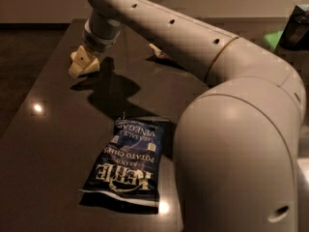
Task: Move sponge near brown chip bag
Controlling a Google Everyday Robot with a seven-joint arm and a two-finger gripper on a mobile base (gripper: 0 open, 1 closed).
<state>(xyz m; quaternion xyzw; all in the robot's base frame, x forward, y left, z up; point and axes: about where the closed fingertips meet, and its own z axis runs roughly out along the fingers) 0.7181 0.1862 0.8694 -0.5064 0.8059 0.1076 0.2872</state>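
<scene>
My gripper (81, 64) hangs from the wrist at the table's far left and is down at the sponge (76, 56). The pale yellow sponge shows on both sides of the gripper's finger, more of it at the right, and the two overlap in view. The brown chip bag (157, 51) lies at the back middle of the table. It is almost wholly hidden behind my arm, and only a cream-coloured end shows. It lies well to the right of the sponge.
A dark blue Kettle chip bag (128, 162) lies flat on the dark table (43, 129) near the front. My arm spans the right half of the view. A dark container (297, 25) and a green object (274, 37) stand at the far right.
</scene>
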